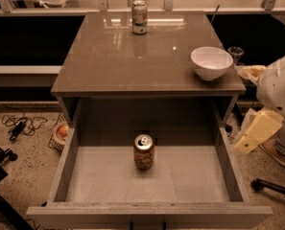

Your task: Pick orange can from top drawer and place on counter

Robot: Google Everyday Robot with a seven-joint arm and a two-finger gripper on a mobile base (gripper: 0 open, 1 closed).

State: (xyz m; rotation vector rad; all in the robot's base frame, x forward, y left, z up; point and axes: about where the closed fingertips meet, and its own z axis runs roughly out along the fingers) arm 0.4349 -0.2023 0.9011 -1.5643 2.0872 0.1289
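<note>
The orange can [143,152] stands upright mid-floor in the open top drawer [204,212], at 6 o'clock from the counter [108,56]. The counter holds a white-and-green can [139,17] at 12 and a white bowl [211,63] at 3. The robot arm [278,86] sits at 3 o'clock, outside the drawer. The gripper is in view, open and empty.

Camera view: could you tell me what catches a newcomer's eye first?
The orange can stands upright, alone, in the open top drawer. On the counter sit a white bowl at right and a second can at the back. The end effector is in view, open; a white arm shows at right.
</note>
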